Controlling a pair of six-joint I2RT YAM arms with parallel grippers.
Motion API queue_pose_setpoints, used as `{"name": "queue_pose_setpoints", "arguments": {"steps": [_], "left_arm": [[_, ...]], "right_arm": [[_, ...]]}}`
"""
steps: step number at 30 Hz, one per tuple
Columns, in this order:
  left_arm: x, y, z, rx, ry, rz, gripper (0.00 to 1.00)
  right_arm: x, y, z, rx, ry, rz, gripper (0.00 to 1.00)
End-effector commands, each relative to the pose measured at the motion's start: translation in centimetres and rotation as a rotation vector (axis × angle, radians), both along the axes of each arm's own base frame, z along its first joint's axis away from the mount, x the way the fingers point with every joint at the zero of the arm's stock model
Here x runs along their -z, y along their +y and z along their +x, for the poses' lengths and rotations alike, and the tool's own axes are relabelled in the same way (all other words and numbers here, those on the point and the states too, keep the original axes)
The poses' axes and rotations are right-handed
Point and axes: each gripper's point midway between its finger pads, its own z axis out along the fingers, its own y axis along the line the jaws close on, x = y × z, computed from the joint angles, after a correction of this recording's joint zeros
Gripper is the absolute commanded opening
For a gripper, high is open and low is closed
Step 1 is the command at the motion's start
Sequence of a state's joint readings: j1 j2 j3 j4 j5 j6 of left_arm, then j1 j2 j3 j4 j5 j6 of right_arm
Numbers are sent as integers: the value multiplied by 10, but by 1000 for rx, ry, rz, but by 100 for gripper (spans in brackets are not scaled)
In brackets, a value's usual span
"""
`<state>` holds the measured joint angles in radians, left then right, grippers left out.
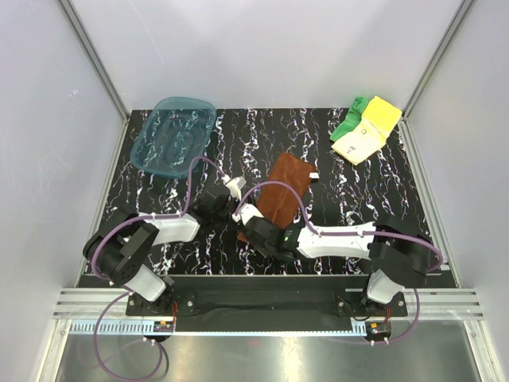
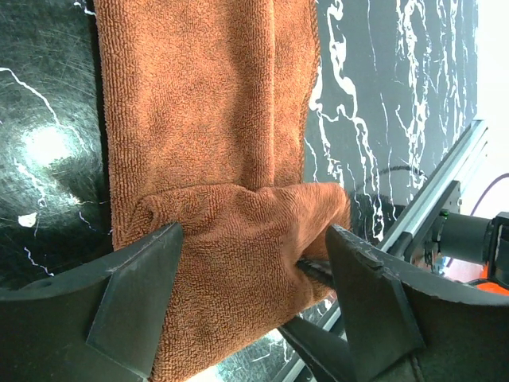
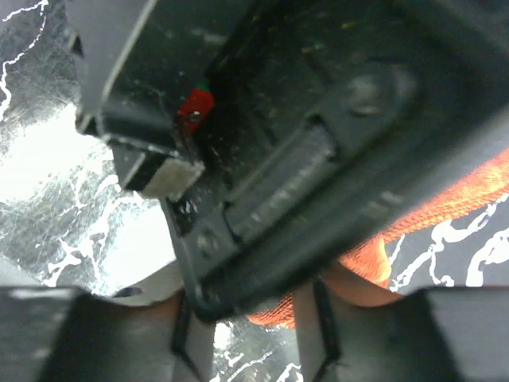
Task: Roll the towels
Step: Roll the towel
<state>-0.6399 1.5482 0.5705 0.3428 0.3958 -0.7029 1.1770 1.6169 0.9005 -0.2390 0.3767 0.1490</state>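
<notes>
Towel rolling: first roll barely begun, none of three finished.
Brown towel [image 1: 285, 193] is laid lengthwise on the middle of the bench [image 1: 358, 199], near end turned over once. Left claw [image 2: 254, 239] is held apart astride that fold. Right claw [image 1: 242, 213] is crowded alongside; it is partly open; whether it is moving cannot be told. Green towel [image 1: 350, 119] and yellow towel [image 1: 362, 143] are heaped unrolled at the far right corner.

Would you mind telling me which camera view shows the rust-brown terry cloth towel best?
The left wrist view: the rust-brown terry cloth towel fills the frame, weave and folded-over near end clear. The top external view shows it small, its near end behind the arms. The right wrist view catches only an orange sliver.
</notes>
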Motion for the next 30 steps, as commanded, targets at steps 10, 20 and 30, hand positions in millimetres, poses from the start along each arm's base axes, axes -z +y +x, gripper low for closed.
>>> {"name": "queue_pose_setpoints", "arguments": {"steps": [10,20,30], "left_arm": [[9,3,-6,42,33,7,80],[11,4,-10,52,47,-7,79],[-4,12,-11,56,16,33,80]], "right_arm": [[26,13,-20,6,11,-29,71],[41,8,-12,71,-2,-107,36],[33,23,-29,31,111,-91,0]]}}
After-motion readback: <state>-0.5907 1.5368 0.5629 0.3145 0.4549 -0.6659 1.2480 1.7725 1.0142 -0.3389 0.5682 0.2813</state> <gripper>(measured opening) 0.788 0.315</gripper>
